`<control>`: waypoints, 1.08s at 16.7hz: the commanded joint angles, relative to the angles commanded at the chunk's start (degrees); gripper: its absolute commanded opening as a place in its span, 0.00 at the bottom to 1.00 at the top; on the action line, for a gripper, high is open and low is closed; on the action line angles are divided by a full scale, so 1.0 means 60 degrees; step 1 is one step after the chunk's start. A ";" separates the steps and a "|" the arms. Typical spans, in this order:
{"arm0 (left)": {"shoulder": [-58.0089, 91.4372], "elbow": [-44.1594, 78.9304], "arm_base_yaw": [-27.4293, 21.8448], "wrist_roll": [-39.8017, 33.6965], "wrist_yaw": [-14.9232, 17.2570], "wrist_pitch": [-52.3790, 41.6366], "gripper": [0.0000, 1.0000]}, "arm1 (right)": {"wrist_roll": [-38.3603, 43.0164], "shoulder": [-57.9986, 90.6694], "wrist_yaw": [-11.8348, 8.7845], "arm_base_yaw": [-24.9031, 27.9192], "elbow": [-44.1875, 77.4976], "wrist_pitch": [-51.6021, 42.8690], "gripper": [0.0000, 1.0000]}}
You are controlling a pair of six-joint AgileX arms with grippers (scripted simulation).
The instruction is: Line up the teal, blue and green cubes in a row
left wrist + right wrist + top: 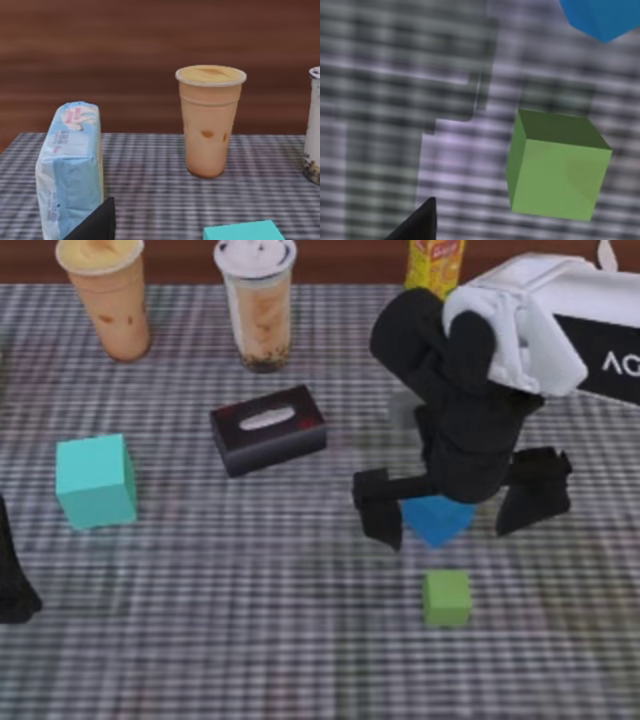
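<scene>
At the table's (250,640) left edge, near the front, sits the left gripper (12,585); only a dark bit of it shows, so I cannot tell if its fingers are apart or together. Just right of it, on the left side of the table, stands the teal cube (95,480), all by itself. At the back edge are an orange drink (105,295) and a brown drink (257,300). A black box (268,429) lies near the middle. The left wrist view also shows a blue and white pack (70,175) standing on the table. On the right side, the right gripper (462,505) hangs over the blue cube (438,518) with its two fingers spread wide apart, one on each side of the cube and not touching it. The green cube (446,598) sits just in front of the blue one, closer to the front edge. A yellow box (434,262) stands at the back edge.
</scene>
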 joint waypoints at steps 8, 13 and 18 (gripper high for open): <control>0.0000 0.0000 0.0000 0.0000 0.0000 0.0000 1.00 | -0.4720 0.1998 -0.0108 -0.0853 0.2708 -0.0946 1.00; 0.0000 0.0000 0.0000 0.0000 0.0000 0.0000 1.00 | -0.6057 0.2508 -0.0121 -0.1147 0.3546 -0.1159 1.00; 0.0000 0.0000 0.0000 0.0000 0.0000 0.0000 1.00 | -0.6038 0.2478 -0.0116 -0.1097 0.3490 -0.1110 1.00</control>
